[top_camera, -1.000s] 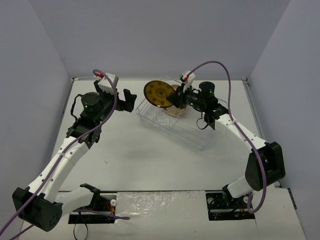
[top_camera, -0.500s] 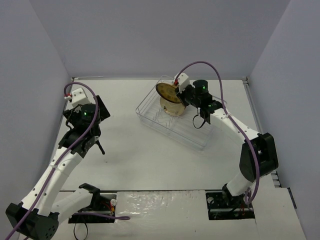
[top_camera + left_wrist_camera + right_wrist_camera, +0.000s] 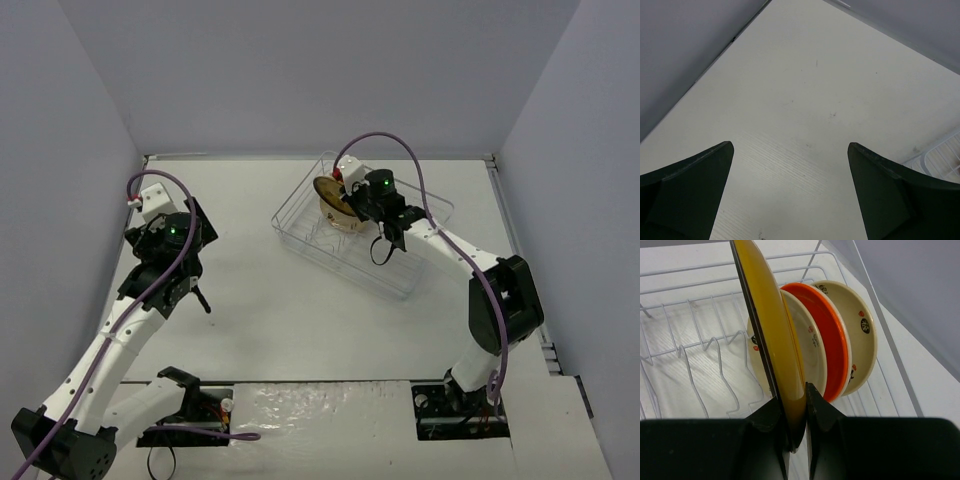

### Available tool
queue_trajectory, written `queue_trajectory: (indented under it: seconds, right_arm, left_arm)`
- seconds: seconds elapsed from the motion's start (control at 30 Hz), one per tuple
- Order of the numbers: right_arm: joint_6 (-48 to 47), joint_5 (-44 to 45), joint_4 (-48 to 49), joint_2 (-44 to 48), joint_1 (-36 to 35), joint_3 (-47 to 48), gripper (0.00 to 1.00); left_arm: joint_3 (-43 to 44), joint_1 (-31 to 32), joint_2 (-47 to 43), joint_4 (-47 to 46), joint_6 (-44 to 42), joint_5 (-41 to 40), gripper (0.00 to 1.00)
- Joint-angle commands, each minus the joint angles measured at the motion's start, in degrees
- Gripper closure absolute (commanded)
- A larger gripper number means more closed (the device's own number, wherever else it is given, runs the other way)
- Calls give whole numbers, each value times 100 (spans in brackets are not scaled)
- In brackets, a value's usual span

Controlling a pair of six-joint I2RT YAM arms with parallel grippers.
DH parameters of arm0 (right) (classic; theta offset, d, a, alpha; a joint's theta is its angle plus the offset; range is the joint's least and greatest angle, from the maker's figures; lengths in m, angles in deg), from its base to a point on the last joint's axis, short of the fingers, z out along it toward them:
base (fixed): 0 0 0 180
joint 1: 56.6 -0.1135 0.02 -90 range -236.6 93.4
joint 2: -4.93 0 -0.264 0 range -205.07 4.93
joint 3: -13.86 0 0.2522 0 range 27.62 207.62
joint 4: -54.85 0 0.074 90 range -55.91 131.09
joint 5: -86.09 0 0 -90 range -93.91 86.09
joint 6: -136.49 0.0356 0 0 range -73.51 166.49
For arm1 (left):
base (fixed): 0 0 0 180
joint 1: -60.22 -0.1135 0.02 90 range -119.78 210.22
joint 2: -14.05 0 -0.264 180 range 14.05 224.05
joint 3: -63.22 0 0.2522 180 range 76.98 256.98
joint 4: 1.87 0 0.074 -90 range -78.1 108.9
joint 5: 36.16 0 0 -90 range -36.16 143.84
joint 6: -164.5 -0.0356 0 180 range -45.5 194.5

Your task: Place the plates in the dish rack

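Observation:
The dish rack (image 3: 400, 272) of thin clear wire stands at the back centre of the table. My right gripper (image 3: 347, 203) is shut on the rim of a dark brown plate (image 3: 327, 189) with a yellow underside (image 3: 767, 315), holding it on edge over the rack's prongs (image 3: 690, 355). Right beside it, three plates stand in the rack: a cream one (image 3: 807, 340), an orange-red one (image 3: 832, 340) and another cream one (image 3: 862, 327). My left gripper (image 3: 201, 297) hangs open over bare table far left of the rack, nothing between its fingers (image 3: 690, 175).
The right half of the rack holds only bare wire slots (image 3: 670, 325). A corner of the rack (image 3: 940, 155) shows at the right edge of the left wrist view. Grey walls close the table on three sides.
The right gripper has turned the brown plate from face-on to edge-on and lowered it beside the standing plates. The left arm has swung away from the rack to the left.

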Motion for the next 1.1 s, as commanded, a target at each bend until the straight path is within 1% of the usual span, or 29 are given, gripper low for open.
queue_trajectory:
  seconds: [0.0,0.37,0.43,0.5,0.63,0.8,0.83,0.87,1.0,1.07]
  right_arm:
    - [156,695,449,-33,-186,281,100]
    - [288,975,498,-205,-209,145,99]
    - [347,952,502,-249,-217,113,94]
    - [375,903,500,-296,-209,93,86]
    - [437,807,499,-339,-217,78,80]
    - [467,666,592,-243,-219,20,59]
    - [470,667,590,-238,-218,27,58]
    - [477,626,576,-210,-218,36,51]
    - [579,433,616,167,-224,48,30]
    - [881,445,630,452,-217,132,18]
  left_arm:
    - [32,-38,-51,-88,56,-180,3]
    - [-11,-38,-128,-47,38,-244,3]
    - [-11,-38,-143,-37,46,-244,3]
    - [-12,-38,-154,-36,39,-244,3]
    - [-51,-38,-170,-36,55,-219,3]
    - [-56,-38,-173,-52,-35,-104,3]
    - [-55,-38,-172,-68,-47,-95,3]
    - [-62,-38,-179,-71,-56,-60,3]
    - [-70,-38,-178,-71,-58,-29,3]
    - [-82,-38,-185,-76,-53,-15,3]
